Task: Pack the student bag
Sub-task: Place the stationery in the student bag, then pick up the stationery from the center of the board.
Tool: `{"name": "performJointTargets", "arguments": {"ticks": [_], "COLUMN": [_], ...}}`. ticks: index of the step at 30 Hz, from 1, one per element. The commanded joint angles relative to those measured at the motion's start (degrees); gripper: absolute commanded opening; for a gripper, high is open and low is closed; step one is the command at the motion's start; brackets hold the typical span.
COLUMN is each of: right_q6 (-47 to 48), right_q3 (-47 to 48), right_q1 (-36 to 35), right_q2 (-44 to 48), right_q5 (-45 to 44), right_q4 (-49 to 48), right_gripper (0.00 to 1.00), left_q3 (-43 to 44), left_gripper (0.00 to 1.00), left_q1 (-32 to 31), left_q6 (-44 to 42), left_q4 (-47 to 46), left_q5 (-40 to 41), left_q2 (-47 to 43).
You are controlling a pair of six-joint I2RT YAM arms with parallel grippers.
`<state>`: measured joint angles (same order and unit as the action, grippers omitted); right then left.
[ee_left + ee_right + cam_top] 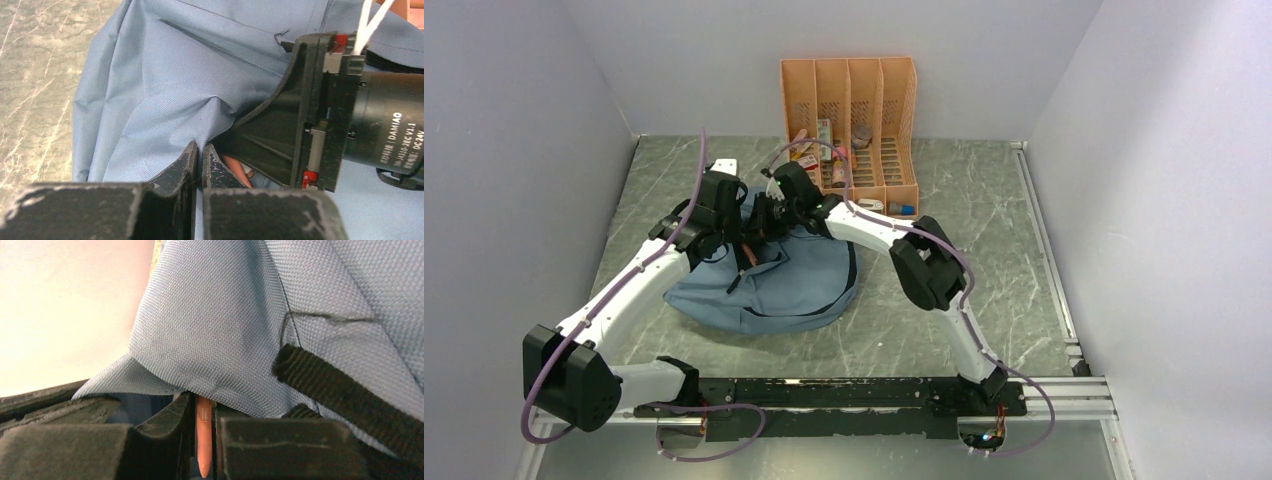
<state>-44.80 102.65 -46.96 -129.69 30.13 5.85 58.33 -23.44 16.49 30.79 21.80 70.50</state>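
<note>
The dusty-blue student bag (pixel 774 285) lies flat left of the middle of the table. My left gripper (pixel 742 232) is at its top edge and is shut on a fold of the bag's blue fabric (pixel 165 95), pinched between the fingers (pixel 200 162). My right gripper (pixel 769 212) is right beside it, at the bag's mouth, and is shut on a thin orange pen (pixel 203 435) whose upper end goes under the bag's fabric (pixel 215 330). The orange pen (pixel 235 167) shows behind the right gripper's body (pixel 320 110) in the left wrist view. A black strap (pixel 345 390) crosses at the right.
An orange slotted file organizer (pixel 852 130) stands at the back of the table with several small items in and in front of it. Grey walls close in the left, back and right sides. A metal rail (pixel 1044 250) runs along the table's right edge.
</note>
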Motion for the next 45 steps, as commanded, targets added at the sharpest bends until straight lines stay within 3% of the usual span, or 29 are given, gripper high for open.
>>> {"name": "performJointTargets", "arguments": {"ticks": [1,10,19,27,32,37,45], "right_q6": [-2.2,-0.2,4.4,10.3,14.9,15.9,15.2], "right_q3": [3.3,2.5,-3.8,-17.4,-26.4,-35.0,-42.7], "right_q1": [0.0,-0.1,0.1,2.7,4.9,10.9,24.0], "right_q2": [-2.5,-1.3,6.1,22.1,33.4,44.0,49.6], "right_q5": [-2.5,-4.7,-9.2,-21.4,-34.8,-47.3,-50.2], "right_q4": [-3.7,-3.8,-2.6,-3.9,-1.1,3.1,10.6], "right_gripper": [0.07,0.31,0.33,0.33,0.34,0.38,0.42], "left_q3": [1.1,1.1,1.1,1.1,1.1,1.1,1.1], "left_gripper": [0.05,0.05,0.05,0.05,0.05,0.05,0.05], "left_q1": [0.5,0.5,0.5,0.5,0.5,0.5,0.5], "left_q6": [-0.1,-0.1,-0.1,-0.1,-0.1,-0.1,-0.1], "left_q4": [-2.8,-2.8,-2.8,-2.8,-2.6,-2.8,-2.8], "left_q5": [1.4,1.6,1.9,1.7,1.9,1.5,1.4], "left_q2": [-0.9,-0.7,-0.9,-0.9,-1.2,-1.0,-0.8]}}
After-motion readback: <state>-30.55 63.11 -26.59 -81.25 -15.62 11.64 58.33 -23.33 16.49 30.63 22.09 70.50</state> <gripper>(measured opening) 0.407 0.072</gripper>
